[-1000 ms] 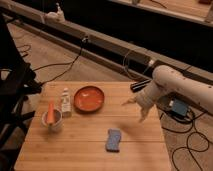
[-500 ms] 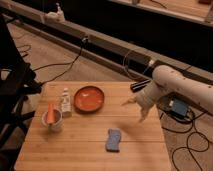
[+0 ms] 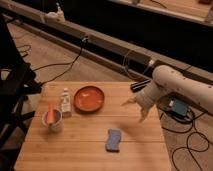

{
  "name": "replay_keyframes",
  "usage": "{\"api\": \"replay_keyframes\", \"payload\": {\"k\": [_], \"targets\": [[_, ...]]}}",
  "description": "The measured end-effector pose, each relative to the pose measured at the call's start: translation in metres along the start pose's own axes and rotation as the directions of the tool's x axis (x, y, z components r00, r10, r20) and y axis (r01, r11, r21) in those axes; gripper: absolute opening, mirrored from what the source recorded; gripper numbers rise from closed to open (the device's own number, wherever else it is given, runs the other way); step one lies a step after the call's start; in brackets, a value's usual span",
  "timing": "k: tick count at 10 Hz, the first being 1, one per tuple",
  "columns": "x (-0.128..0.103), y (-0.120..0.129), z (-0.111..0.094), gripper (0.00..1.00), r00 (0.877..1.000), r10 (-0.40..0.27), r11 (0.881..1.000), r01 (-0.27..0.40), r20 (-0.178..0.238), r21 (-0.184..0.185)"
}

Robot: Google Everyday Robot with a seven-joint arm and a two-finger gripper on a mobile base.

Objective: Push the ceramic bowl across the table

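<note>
ceramic bowl [image 3: 89, 98] sits far-middle on the table [image 3: 85, 147], gripper [image 3: 134, 110] hangs well right of it, jaws apart, and a leftward shove could easily topple the little bottle [image 3: 65, 102] just beside it

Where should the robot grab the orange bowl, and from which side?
Probably the rim at its right-hand edge in the view, one finger inside, one outside: the ceramic bowl is too wide and shallow to span. The gripper hovers open above the table on that side, while a small bottle crowds the other.
</note>
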Motion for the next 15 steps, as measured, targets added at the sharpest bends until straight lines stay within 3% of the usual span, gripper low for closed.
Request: {"api": "replay_keyframes", "payload": {"k": [3,8,10,13,15], "targets": [[0.000,0.000,0.000,0.68,1.000,0.000,1.000,0.000,0.000,0.000],[0.000,0.000,0.000,0.22,1.000,0.001,1.000,-0.001,-0.002,-0.002],[0.009,-0.010,-0.004,0.02,0.999,-0.012,1.000,0.012,-0.031,-0.010],[0.029,-0.046,0.015,0.00,0.994,-0.064,0.998,0.064,-0.090,-0.006],[0.038,-0.076,0.036,0.00,0.992,-0.084,0.996,0.087,-0.093,0.029]]}}
